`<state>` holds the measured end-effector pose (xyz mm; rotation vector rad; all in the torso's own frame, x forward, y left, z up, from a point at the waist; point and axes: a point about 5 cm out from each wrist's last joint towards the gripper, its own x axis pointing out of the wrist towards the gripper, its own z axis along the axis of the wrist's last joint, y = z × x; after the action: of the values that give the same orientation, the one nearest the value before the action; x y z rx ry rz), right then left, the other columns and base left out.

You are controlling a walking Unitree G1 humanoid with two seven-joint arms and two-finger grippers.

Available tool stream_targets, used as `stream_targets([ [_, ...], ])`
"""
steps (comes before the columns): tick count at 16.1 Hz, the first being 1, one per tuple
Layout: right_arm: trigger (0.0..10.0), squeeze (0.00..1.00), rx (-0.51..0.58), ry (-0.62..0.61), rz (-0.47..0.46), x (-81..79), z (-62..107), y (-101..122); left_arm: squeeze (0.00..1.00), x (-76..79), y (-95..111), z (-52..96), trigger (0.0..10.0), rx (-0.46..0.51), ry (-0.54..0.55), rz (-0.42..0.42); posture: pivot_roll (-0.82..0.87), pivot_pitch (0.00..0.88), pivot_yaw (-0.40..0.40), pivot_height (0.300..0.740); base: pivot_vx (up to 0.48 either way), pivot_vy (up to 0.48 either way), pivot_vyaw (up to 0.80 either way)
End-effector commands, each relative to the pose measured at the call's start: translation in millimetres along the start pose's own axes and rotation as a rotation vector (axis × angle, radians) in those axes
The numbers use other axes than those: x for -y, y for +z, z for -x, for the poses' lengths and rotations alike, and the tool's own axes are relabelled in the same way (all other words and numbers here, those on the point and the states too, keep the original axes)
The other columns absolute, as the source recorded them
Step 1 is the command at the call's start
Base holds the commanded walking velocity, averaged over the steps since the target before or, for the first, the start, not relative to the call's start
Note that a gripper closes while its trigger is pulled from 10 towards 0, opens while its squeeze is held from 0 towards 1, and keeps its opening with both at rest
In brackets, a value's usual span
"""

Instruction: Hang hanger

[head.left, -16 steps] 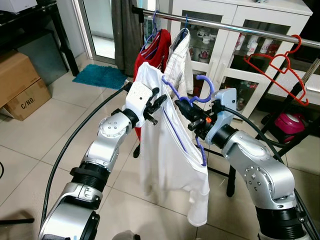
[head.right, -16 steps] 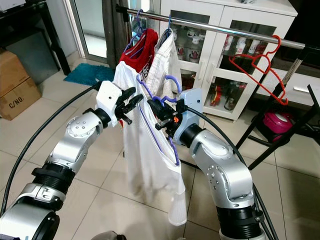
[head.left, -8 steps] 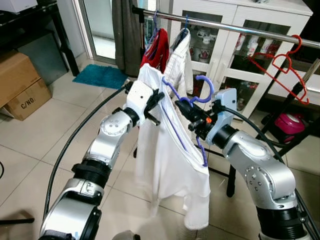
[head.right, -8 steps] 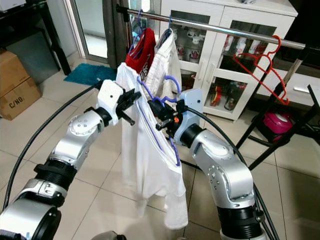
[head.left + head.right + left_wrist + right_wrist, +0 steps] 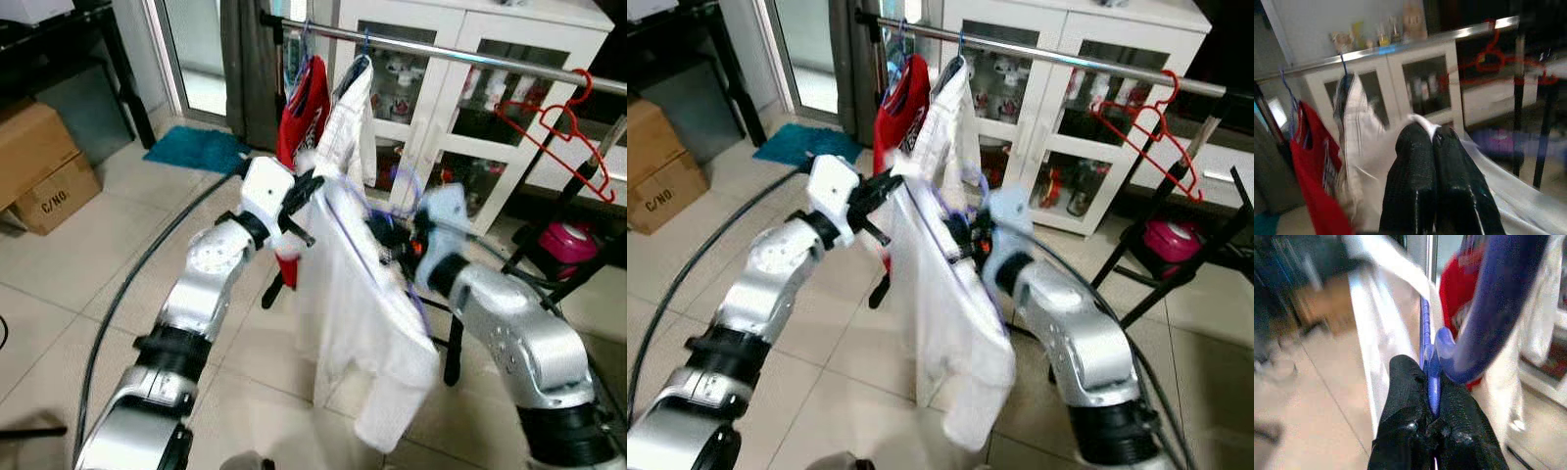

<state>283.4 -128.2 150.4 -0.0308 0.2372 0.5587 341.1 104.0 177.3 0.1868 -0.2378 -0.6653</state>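
A white shirt [image 5: 362, 313] hangs on a purple hanger [image 5: 1488, 308], held up between both arms in front of the silver clothes rail [image 5: 470, 56]. My left gripper [image 5: 302, 201] is shut on the shirt's shoulder cloth, which shows white around its fingers [image 5: 1415, 161]. My right gripper [image 5: 1429, 377] is shut on the hanger's neck just under the hook, and it looks blurred in the eye views. On the rail hang a red shirt [image 5: 306, 108] and a white striped garment [image 5: 348, 127], close behind the held shirt. An empty red hanger [image 5: 563, 127] hangs farther right.
A white glass-door cabinet [image 5: 460, 117] stands behind the rail. Cardboard boxes [image 5: 39, 166] and a teal mat [image 5: 196, 149] lie to the left on the tiled floor. A pink object [image 5: 568, 240] sits by the rack's black legs at right. A black cable [image 5: 127, 294] trails beside my left arm.
The right arm has lowered the hanger a little. The shirt's hem has swung, and the right arm is now blurred.
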Motion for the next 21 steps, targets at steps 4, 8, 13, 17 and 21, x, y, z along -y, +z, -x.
stream_targets([
  [4,0.0,0.00,-0.023,0.175,0.046,-10.4,11.4,-6.1,0.00,-55.1,34.5,9.9,0.0,0.073,0.253,-0.112,-0.12,0.000,-0.031,0.740,0.000,0.000,0.00],
  [8,0.0,0.00,0.105,0.357,-0.009,-19.7,28.4,11.2,0.00,-108.0,27.7,27.3,0.0,-0.122,0.449,-0.252,-0.12,0.000,-0.023,0.740,0.000,0.000,0.00],
  [13,0.0,0.00,0.210,0.421,-0.126,-27.8,34.7,22.4,0.00,-109.3,12.2,23.5,0.0,-0.191,0.400,-0.207,-0.12,0.000,-0.007,0.740,0.000,0.000,0.00],
  [17,0.0,0.00,0.363,0.065,-0.337,-6.4,5.3,40.5,0.00,-29.0,-1.4,-4.1,0.0,-0.089,0.008,0.020,-0.13,0.000,-0.004,0.740,0.000,0.000,0.00],
  [21,0.0,0.00,0.418,-0.344,-0.418,32.3,-4.6,37.1,0.00,15.8,9.0,-7.3,0.0,-0.005,-0.178,0.175,-0.12,0.000,-0.003,0.740,0.000,0.000,0.00],
])
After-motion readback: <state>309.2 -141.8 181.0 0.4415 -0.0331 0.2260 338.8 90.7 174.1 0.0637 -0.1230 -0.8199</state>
